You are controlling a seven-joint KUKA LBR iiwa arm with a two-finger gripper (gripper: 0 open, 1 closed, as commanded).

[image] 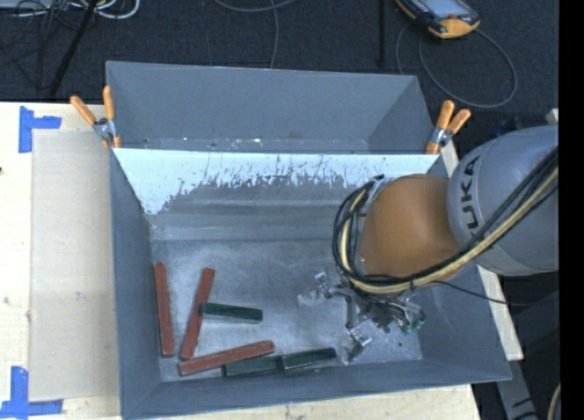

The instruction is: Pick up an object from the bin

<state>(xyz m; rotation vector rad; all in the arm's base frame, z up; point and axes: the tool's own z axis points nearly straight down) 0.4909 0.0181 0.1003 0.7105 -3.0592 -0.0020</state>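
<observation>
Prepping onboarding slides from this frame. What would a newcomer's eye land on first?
First the arm's big orange cover, looming over the right half of the grey bin, with the claw beneath it near the floor at the view's lower right. Then the loose cluster at lower left: three reddish-brown sticks and three dark green sticks, well apart from the claw.

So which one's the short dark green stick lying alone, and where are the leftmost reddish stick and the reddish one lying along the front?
short dark green stick [231,313], camera view, its middle.
leftmost reddish stick [163,309], camera view, its middle.
front reddish stick [225,358], camera view, its middle.
</observation>
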